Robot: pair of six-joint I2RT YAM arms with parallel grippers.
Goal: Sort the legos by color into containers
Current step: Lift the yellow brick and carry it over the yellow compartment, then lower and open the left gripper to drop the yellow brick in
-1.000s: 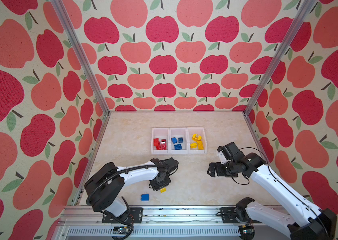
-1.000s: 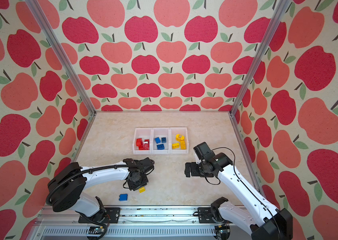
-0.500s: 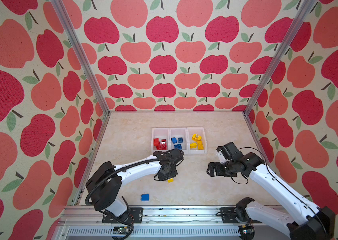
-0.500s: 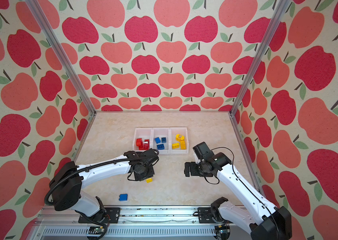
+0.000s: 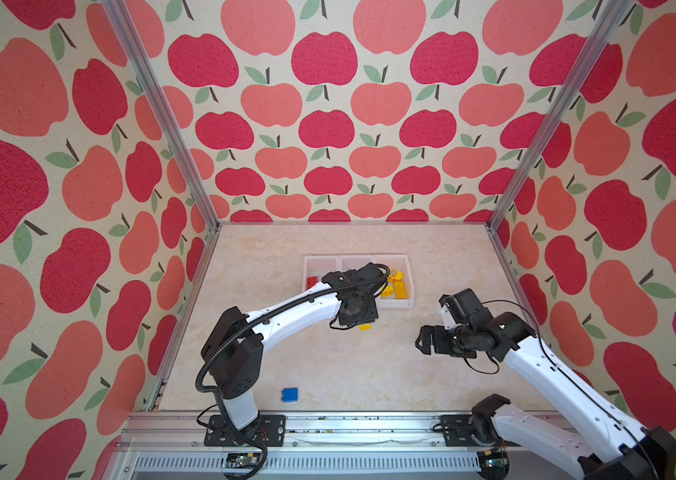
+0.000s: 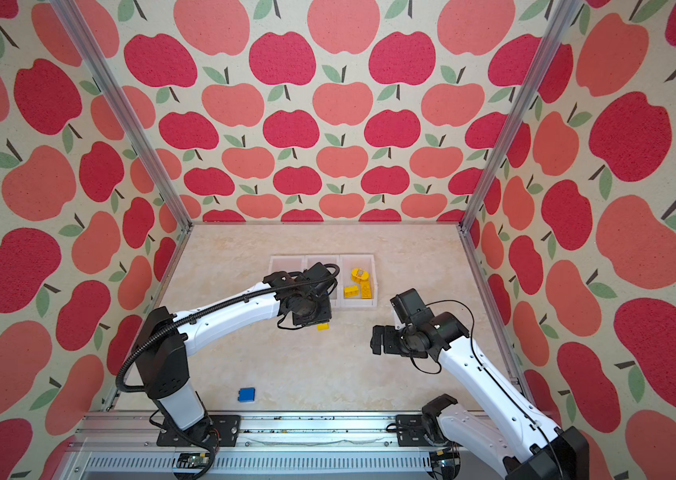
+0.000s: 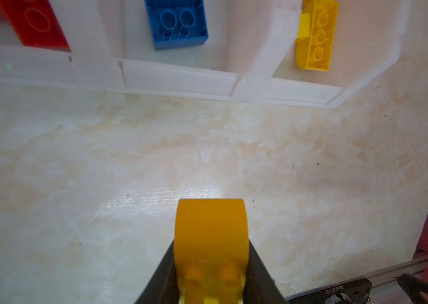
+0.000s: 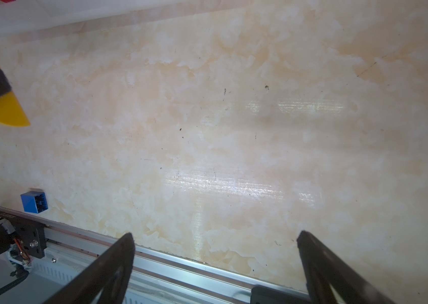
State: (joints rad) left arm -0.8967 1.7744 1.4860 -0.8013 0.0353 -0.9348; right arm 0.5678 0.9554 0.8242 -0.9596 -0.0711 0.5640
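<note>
My left gripper (image 7: 211, 243) is shut on a yellow lego (image 7: 211, 231), held above the table just in front of the containers (image 7: 178, 79). In both top views this lego (image 5: 365, 327) (image 6: 322, 326) peeks out from under the left wrist. The left bin holds red legos (image 7: 36, 23), the middle bin blue legos (image 7: 177, 23), and the right bin yellow legos (image 6: 359, 286). One loose blue lego (image 5: 289, 395) (image 8: 34, 202) lies near the front edge. My right gripper (image 8: 215, 234) (image 5: 424, 345) hovers open and empty at the right.
A metal rail (image 5: 328, 419) with both arm bases runs along the front edge of the table. Apple-patterned walls and aluminium posts (image 5: 490, 224) enclose the other three sides. The left arm stretches across the red and blue bins.
The left arm has carried the yellow lego from the front middle of the table back and rightward to just before the containers. The right arm has stayed put.
</note>
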